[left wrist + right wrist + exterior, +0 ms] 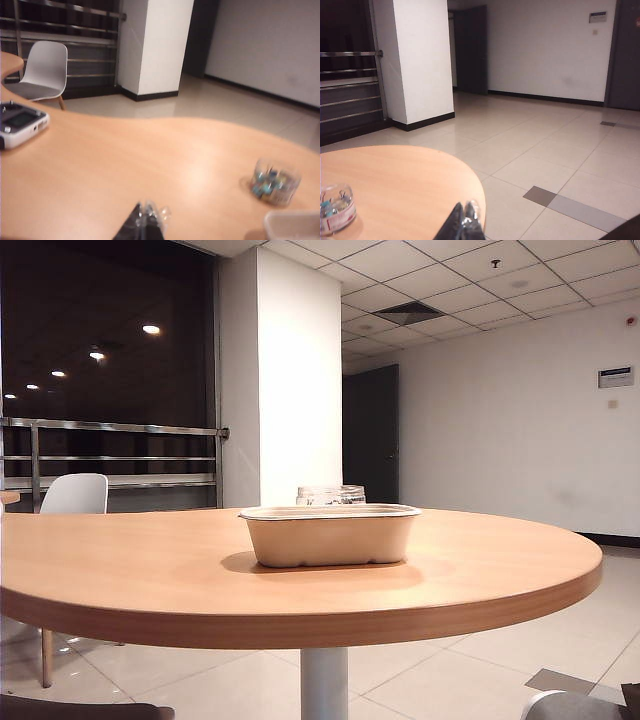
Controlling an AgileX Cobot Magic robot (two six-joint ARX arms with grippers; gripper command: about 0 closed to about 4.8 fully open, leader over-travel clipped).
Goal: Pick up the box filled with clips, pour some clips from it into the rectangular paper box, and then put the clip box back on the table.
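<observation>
Right pincer [464, 220] shut over table [410, 185] edge, clip jar [335, 208] apart

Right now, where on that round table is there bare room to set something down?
Most of the table is bare: the wide stretch left of the paper box, and the strip to its right. It is crowded only at the left end, where a white device stands, and mid-table, where the clip jar stands behind the box. Both grippers, left and right, are shut.

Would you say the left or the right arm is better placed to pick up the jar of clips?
Probably the right: its shut right gripper has the clip jar well off to its left, while the shut left gripper sees it farther across the table.
</observation>
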